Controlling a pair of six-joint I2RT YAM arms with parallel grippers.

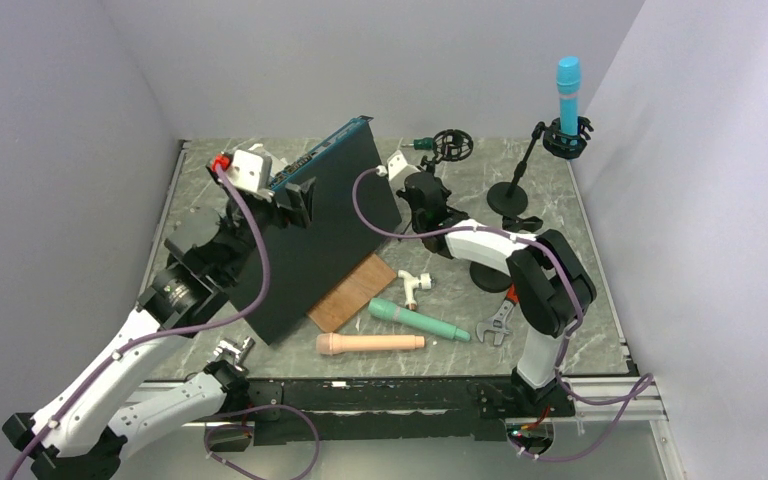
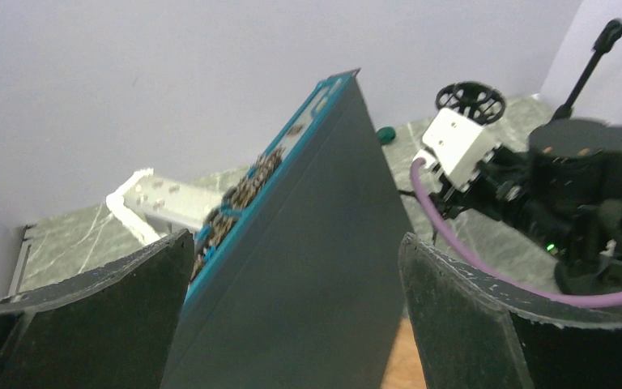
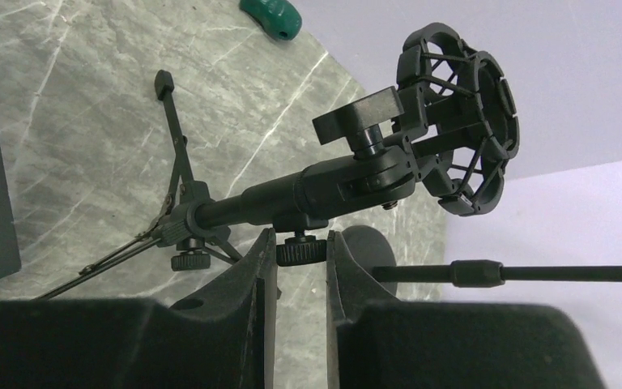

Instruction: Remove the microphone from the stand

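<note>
The blue microphone (image 1: 568, 88) stands upright in the clip of a black stand (image 1: 516, 178) with a round base at the back right. Neither gripper touches it. My right gripper (image 3: 301, 241) is shut on a small knurled knob (image 3: 300, 254) under the arm of a second, tripod stand whose shock mount (image 3: 457, 121) is empty; in the top view this gripper (image 1: 430, 198) is left of the microphone's stand. My left gripper (image 2: 296, 243) is open wide, and the upper edge of a tilted dark board (image 2: 308, 267) lies beyond its fingers.
A green microphone (image 1: 418, 320), a beige microphone (image 1: 370, 343), a wooden plate (image 1: 350, 293), a white fitting (image 1: 415, 285) and a wrench (image 1: 498, 325) lie at the front centre. A green-handled screwdriver (image 1: 423, 143) lies at the back. The dark board (image 1: 320, 235) fills the left centre.
</note>
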